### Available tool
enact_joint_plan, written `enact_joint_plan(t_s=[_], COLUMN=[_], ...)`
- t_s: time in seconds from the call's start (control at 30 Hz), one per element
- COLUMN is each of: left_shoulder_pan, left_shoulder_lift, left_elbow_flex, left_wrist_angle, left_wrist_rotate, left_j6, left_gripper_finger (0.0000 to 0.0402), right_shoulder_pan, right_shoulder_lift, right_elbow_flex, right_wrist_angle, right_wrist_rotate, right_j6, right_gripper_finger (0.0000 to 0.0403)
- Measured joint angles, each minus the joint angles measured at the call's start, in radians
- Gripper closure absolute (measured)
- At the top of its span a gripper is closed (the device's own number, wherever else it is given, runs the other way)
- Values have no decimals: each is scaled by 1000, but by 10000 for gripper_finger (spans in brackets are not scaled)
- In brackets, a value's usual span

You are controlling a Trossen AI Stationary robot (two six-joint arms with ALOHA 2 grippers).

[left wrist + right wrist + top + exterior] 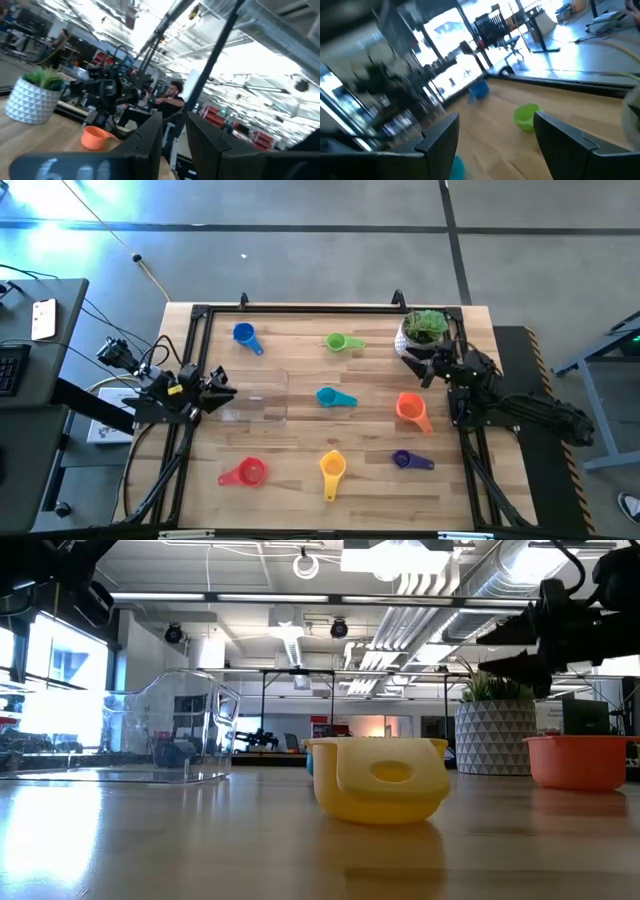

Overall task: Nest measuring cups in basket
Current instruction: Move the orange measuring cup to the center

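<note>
The left claw [222, 390] hung nearly closed and empty beside the basket [262, 397]. The right claw [428, 368] gaped wide and empty, well away from the basket.

We see, on the light wood-grain table [300, 450]: far row L to R, blue cup [245, 336], green cup [341, 342]; mid, cyan cup [333, 397], orange cup [411, 409]; near row, red cup [246, 472], yellow cup [332, 469], purple cup [408, 461]. Basket [256, 396] clear. Pot [491, 738] white w/ triangle relief, green plant [427, 325]. Both arms dark.
</note>
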Motion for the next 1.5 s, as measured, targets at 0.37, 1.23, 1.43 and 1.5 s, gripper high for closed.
enact_joint_plan(t_s=[0.37,1.23,1.43,1.5], left_shoulder_pan=[0,2,2,2], left_shoulder_lift=[0,0,0,0], left_elbow_flex=[0,0,0,0], left_wrist_angle=[-10,-122,-122,-122], left_wrist_rotate=[-2,-116,-127,-130], left_j6=[46,25,-8,-10], left_gripper_finger=[326,326,326,326], right_shoulder_pan=[0,95,95,95], right_shoulder_lift=[0,333,432,455], right_elbow_flex=[107,687,740,755], right_wrist_angle=[239,52,36,-12], right_wrist_rotate=[33,-45,-108,-109], right_j6=[28,-233,-196,-169], right_gripper_finger=[155,155,155,155])
